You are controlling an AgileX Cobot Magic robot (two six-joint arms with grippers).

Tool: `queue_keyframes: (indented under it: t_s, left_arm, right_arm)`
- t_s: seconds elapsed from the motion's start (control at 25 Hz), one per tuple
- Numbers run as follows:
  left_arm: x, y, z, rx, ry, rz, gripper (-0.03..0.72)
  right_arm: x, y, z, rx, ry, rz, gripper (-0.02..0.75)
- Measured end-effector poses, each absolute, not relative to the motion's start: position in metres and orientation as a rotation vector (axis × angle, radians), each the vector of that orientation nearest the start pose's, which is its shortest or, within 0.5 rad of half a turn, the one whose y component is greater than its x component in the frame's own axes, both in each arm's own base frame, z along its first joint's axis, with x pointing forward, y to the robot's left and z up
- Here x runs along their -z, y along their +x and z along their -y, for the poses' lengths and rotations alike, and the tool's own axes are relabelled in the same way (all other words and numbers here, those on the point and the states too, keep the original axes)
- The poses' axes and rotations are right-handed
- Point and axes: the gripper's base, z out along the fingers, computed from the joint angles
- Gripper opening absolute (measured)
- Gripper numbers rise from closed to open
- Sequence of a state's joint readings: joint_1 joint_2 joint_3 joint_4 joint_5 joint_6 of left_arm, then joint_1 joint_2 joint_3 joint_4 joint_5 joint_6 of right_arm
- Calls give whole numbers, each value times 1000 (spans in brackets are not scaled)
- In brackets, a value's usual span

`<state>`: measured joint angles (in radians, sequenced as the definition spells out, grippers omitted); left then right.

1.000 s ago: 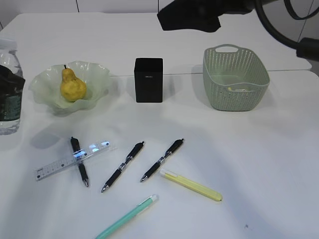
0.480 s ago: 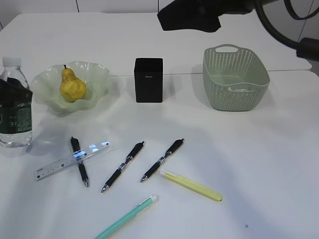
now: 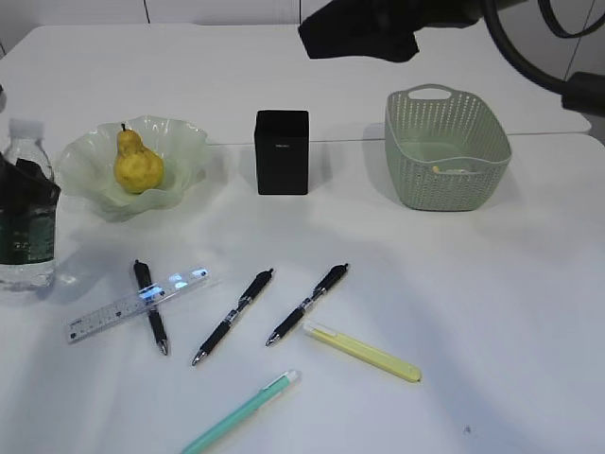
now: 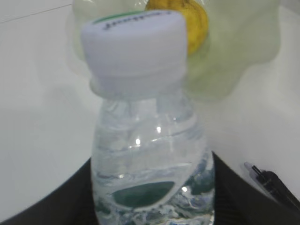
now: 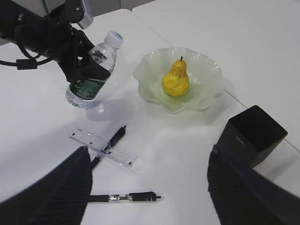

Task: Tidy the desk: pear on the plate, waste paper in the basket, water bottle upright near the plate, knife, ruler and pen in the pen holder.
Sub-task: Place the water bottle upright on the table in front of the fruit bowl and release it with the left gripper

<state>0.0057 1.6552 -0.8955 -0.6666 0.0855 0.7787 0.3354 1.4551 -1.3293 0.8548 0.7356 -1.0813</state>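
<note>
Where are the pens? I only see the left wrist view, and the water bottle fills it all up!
Observer: Three black pens lie on the desk, in front of the pen holder.
Operator: Is the ruler there too?
Observer: Yes, the ruler lies across the leftmost black pen.
Operator: What is in the basket?
Observer: Something pale lies at the bottom of the basket; it is too small to tell what.
</note>
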Motion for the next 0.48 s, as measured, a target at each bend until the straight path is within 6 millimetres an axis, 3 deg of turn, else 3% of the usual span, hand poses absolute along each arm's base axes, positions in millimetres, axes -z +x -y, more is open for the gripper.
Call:
queue_keyframes:
  t_s: [0.24,0.48]
  left_arm:
    - [-201,340,0,31,-22,-2300,385]
    - [-205,343,-2,34,-83,-2242,385]
  right_arm:
    - [-378,290,-150,-543,-1013,-1844,594]
    - [-378,290,-150,-543,-1013,-1844,594]
